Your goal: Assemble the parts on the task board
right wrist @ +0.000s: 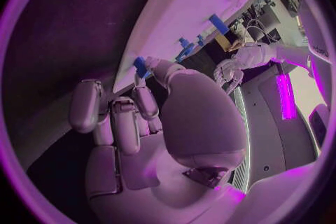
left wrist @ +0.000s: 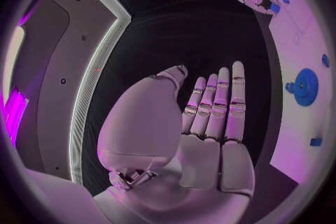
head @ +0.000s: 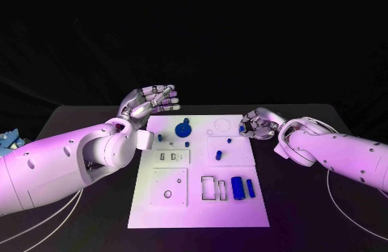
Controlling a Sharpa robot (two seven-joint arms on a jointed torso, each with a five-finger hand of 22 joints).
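The white task board (head: pixel 202 212) lies in the middle of the black table. On it sit a blue gear (head: pixel 183 129) (left wrist: pixel 305 86), a blue cylinder (head: pixel 238 187) with a thin blue bar (head: pixel 250 187) beside it, and a small blue peg (head: pixel 218 155). My right hand (head: pixel 259 124) (right wrist: pixel 133 117) sits at the board's far right edge, fingers curled, thumb and a finger pinching a small blue part (head: pixel 241 128) (right wrist: pixel 142 66) (left wrist: pixel 275 8). My left hand (head: pixel 149 103) (left wrist: pixel 210 117) hovers above the board's far left corner, palm bare and fingers stretched out.
Empty rectangular slots (head: pixel 208 187) and a raised plate with a round hole (head: pixel 169 187) lie on the board's near half. White cables (head: pixel 65 218) trail over the table at the near left. A blue object (head: pixel 7 140) stands at the table's left edge.
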